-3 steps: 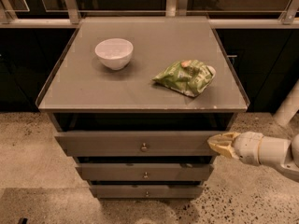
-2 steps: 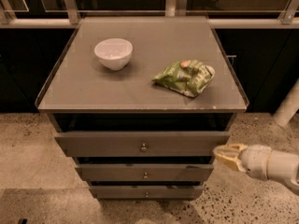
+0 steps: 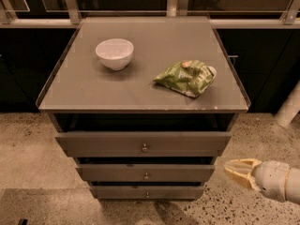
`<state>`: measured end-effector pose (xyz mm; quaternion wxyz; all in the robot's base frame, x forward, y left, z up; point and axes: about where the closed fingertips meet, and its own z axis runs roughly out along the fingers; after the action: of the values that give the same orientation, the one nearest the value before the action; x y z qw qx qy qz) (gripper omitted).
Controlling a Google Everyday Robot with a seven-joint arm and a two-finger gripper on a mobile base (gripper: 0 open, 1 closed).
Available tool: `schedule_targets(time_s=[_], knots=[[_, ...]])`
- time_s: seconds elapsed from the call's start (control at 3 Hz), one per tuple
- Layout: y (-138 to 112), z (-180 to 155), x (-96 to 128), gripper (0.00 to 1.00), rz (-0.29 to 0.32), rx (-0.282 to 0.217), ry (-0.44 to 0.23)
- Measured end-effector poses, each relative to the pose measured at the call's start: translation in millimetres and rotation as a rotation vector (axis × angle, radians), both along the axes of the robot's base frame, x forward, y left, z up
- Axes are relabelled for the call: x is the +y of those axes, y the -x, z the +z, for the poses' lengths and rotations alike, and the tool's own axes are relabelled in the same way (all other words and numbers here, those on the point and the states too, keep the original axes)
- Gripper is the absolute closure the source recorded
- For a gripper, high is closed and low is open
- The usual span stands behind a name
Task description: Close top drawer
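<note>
The top drawer (image 3: 187, 143) was not shut yet. It sat just under the front edge of the desk (image 3: 140, 95), and its grey front stuck out past that edge. A dark gap showed above it. Its little round knob (image 3: 145, 147) was in the middle of the front. So the whole push was left to do.

The tool (image 3: 241, 172) was low down, below the front right corner of the desk and out to the side. It was apart from the drawer and touched nothing. The tool was only slightly open. I think it needed to get in front of the drawer and push it straight back.

Two smaller drawers (image 3: 187, 173) sat under the top one.

On the desk, a white bowl (image 3: 115, 53) stood toward the back left corner. A crumpled green bag (image 3: 187, 77) lay near the right edge. They were well apart.

The floor (image 3: 33, 144) was speckled stone. Dark cupboards (image 3: 262, 64) stood behind the back edge, with a metal rail (image 3: 253, 23) along them.
</note>
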<state>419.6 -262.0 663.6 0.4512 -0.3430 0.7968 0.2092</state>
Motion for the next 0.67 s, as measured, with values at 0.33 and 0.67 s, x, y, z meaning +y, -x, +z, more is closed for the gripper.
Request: schedule_targets(time_s=[0.33, 0.67], knots=[[0.0, 0.0, 0.0, 0.58, 0.0, 0.0, 0.0], [0.0, 0.0, 0.1, 0.35, 0.0, 0.0, 0.0]])
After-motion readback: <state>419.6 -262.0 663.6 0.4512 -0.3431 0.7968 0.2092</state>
